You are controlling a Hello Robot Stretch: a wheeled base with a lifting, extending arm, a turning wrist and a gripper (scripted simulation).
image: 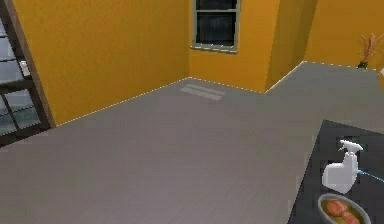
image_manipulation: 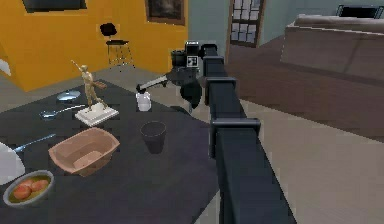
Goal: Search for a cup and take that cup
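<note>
Obs., arm side view: dark cup (image_manipulation: 153, 136) stands upright on the dark counter (image_manipulation: 150, 185), mouth up, no handle that I can make out. It sits between the smooth tan-pink dish on its left and the arm (image_manipulation: 232, 140) on its right, apart from both. Farther out on the counter: a tan statuette (image_manipulation: 92, 95) on a pale base and a small white object (image_manipulation: 144, 100), too small to identify.

Tool (image_manipulation: 160, 82): its dark body is at the arm's far end, with thin fingers pointing toward the small white object. Items sit on the counter at and behind it, so I cannot tell whether it grips anything.

A bowl of fruit (image_manipulation: 28, 187) sits at the counter's near corner. The forward view shows the same corner with a white spray bottle (image: 345, 168).

Handling, judged: the cup is likely light, stiff and smooth-walled, so it may be slippery and may tip easily if nudged at the rim. If it is ceramic or glass it could also chip.

Best hold, judged: across the body at mid-height, with one finger on each side of the wall. The approach should come from the arm's side, away from the dish.
</note>
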